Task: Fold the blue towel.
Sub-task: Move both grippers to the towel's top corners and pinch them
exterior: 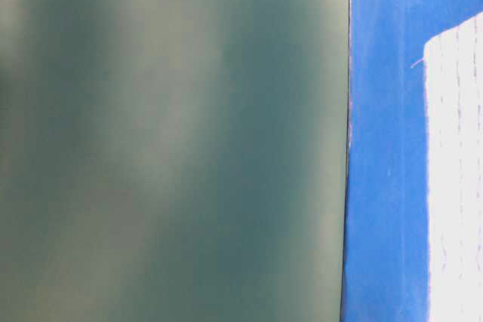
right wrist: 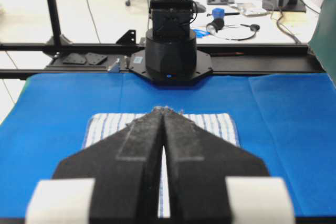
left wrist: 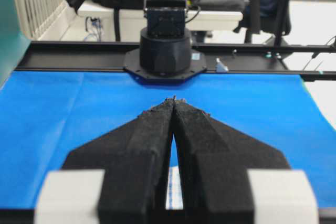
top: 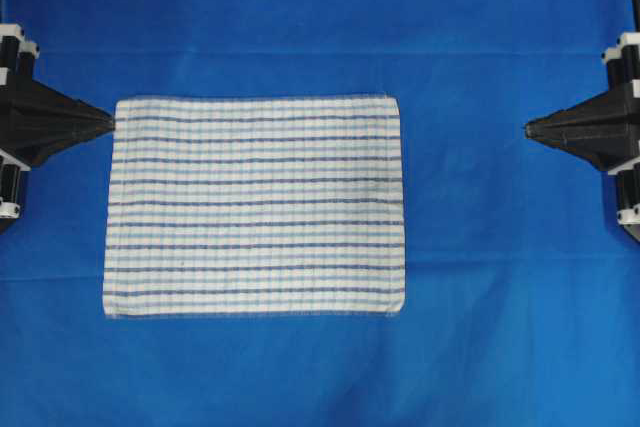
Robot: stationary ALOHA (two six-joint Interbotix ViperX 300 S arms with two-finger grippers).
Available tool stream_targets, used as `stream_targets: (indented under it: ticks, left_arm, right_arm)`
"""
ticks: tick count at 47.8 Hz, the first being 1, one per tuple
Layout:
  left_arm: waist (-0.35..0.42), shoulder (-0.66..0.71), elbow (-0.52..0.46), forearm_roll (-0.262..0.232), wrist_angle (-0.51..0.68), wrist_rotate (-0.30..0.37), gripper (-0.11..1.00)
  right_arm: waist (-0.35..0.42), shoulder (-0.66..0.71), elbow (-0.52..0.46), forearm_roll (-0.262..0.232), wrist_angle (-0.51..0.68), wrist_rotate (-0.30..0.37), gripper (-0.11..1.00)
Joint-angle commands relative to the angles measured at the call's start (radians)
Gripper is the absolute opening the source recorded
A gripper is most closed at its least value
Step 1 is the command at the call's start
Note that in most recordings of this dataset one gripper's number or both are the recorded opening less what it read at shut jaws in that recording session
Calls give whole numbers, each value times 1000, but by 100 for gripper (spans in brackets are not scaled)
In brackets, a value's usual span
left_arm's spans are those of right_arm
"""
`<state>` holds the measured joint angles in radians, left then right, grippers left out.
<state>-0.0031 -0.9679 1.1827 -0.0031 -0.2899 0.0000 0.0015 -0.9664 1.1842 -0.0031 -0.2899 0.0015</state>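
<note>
The blue towel (top: 255, 207), a white cloth with thin blue stripes, lies flat and unfolded left of the table's middle. Its far end shows beyond the right jaws (right wrist: 220, 121), a strip shows through the left jaws' gap (left wrist: 174, 192), and one corner shows at table level (exterior: 456, 186). My left gripper (top: 111, 123) is shut, its tips at the towel's upper left corner, nothing between them. My right gripper (top: 528, 129) is shut and empty, well right of the towel's right edge. The tips meet in both wrist views (left wrist: 174, 100) (right wrist: 163, 110).
A plain blue cover (top: 500, 277) spreads over the whole table, with crease lines across it. Each arm's black base (left wrist: 165, 51) (right wrist: 170, 51) stands at the opposite table edge. A blurred green panel (exterior: 173, 141) fills most of the table-level view.
</note>
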Motion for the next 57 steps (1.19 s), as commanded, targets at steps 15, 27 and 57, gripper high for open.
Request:
stream_targets:
  ticks: [15, 27, 57]
  left_arm:
    - [61, 18, 3, -31, 143, -17, -1]
    - [163, 44, 34, -31, 218, -20, 0]
    - [446, 241, 137, -31, 324, -77, 86]
  right_arm:
    - [-149, 158, -80, 26, 63, 74, 0]
    - [-242, 337, -107, 26, 89, 130, 0]
    - [-301, 808, -261, 38, 138, 153, 53]
